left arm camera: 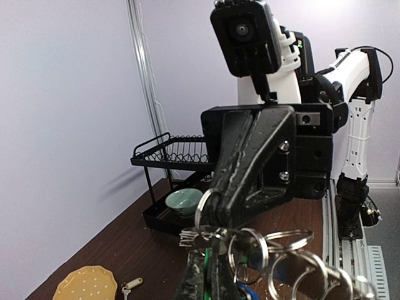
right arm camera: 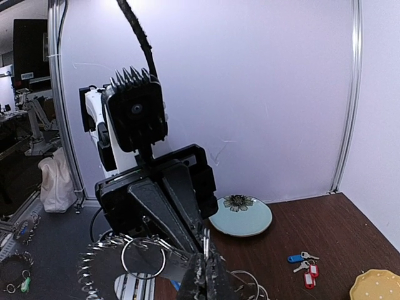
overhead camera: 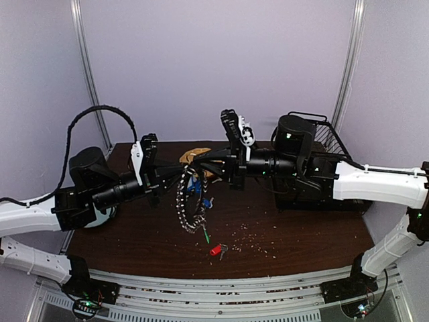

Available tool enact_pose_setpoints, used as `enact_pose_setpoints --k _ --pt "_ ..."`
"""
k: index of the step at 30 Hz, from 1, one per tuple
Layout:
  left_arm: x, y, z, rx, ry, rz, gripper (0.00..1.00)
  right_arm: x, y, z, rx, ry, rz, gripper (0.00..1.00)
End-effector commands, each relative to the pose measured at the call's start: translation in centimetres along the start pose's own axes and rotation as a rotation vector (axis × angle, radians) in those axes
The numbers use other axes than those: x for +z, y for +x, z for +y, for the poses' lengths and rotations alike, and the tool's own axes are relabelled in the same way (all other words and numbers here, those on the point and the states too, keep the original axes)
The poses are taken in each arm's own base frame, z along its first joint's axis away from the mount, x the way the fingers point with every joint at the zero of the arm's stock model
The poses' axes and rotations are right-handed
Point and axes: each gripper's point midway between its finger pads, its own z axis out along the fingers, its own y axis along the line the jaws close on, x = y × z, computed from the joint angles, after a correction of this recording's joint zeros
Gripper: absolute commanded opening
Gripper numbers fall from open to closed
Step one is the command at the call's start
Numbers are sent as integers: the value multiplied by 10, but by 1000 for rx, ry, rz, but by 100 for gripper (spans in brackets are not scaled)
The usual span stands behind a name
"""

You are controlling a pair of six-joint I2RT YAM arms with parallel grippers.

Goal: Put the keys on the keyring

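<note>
The keyring [overhead camera: 182,204], a silver ring fringed with small split rings, hangs above mid-table between both grippers. My right gripper [right arm camera: 205,275] is shut on a thin silver loop of the ring [right arm camera: 204,240]. Its fringe [right arm camera: 103,256] spreads to the left. My left gripper [left arm camera: 206,275] faces it, shut with a strip of green tag [left arm camera: 206,265] between its fingers, just under a cluster of split rings [left arm camera: 250,247]. In the top view the left gripper [overhead camera: 181,178] and right gripper [overhead camera: 204,164] nearly touch. Loose keys lie on the table: red-tagged [overhead camera: 215,250], blue-tagged [right arm camera: 295,257] and yellow-tagged [left arm camera: 131,285].
A black wire rack [overhead camera: 322,144] stands at the back right with a green bowl [left arm camera: 183,201] on its lower shelf. A yellow round plate [left arm camera: 85,284] lies at the back middle. A pale blue flowered plate [right arm camera: 240,215] sits at the left. Crumbs dot the brown table [overhead camera: 281,235].
</note>
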Motion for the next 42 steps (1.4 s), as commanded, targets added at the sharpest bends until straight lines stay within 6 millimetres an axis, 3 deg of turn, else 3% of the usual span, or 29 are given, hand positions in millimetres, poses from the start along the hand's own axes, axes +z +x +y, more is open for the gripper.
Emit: enact_pose_setpoints --k 1,5,11,16,19,23,28,34,37,40,42 --pt "8 13 -8 -10 41 7 0 -11 -68 12 -56 -12 -244 0" --pt "19 18 -22 -18 108 -3 0 -13 -76 6 -46 21 -295 0" --pt "23 16 -29 -34 132 -36 0 -11 -69 -16 -14 120 -286 0" --pt "3 13 -10 -24 17 -41 1 -22 -54 -33 16 127 -189 0" --pt "-11 10 14 -9 -104 -20 17 -27 -34 -44 7 168 -100 0" --pt "-25 -1 46 65 -263 23 31 -33 0 -67 25 288 34 0" --pt "-32 14 92 91 -455 87 42 -46 40 -77 81 384 181 0" --pt "-30 38 103 74 -485 151 51 -94 116 -89 199 587 497 0" --pt "-29 46 111 69 -506 194 54 -118 165 -89 261 657 734 0" --pt "-31 53 116 71 -523 221 55 -124 219 -91 347 701 891 0" --pt "-32 53 116 66 -526 220 55 -122 244 -102 372 755 934 0"
